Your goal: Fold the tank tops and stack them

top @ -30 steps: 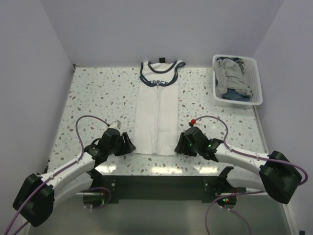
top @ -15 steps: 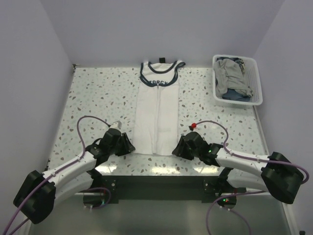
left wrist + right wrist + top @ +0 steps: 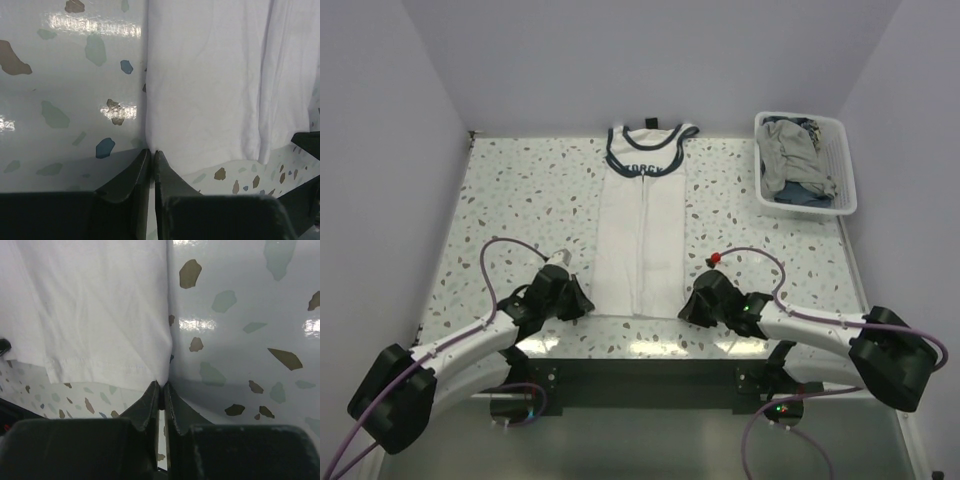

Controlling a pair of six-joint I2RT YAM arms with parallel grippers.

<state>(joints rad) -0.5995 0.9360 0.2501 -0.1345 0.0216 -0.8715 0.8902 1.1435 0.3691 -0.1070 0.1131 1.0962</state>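
Note:
A white tank top (image 3: 642, 235) with navy trim lies flat on the speckled table, folded into a long narrow strip, neck at the far end. My left gripper (image 3: 582, 303) is shut on its near left hem corner; in the left wrist view the gripper (image 3: 151, 152) pinches the white tank top (image 3: 210, 85) at that corner. My right gripper (image 3: 687, 308) is shut on the near right hem corner; in the right wrist view the gripper (image 3: 162, 384) holds the white tank top (image 3: 95, 305) at its stitched hem. A grey tank top (image 3: 792, 160) lies bundled in the basket.
A white slatted basket (image 3: 841, 205) stands at the far right corner of the table. The speckled table (image 3: 510, 200) ends at a dark near edge by the arm bases. Pale walls close in the back and both sides.
Both grippers have closed onto the near hem corners of the white tank top. The right gripper has shifted slightly toward the near edge.

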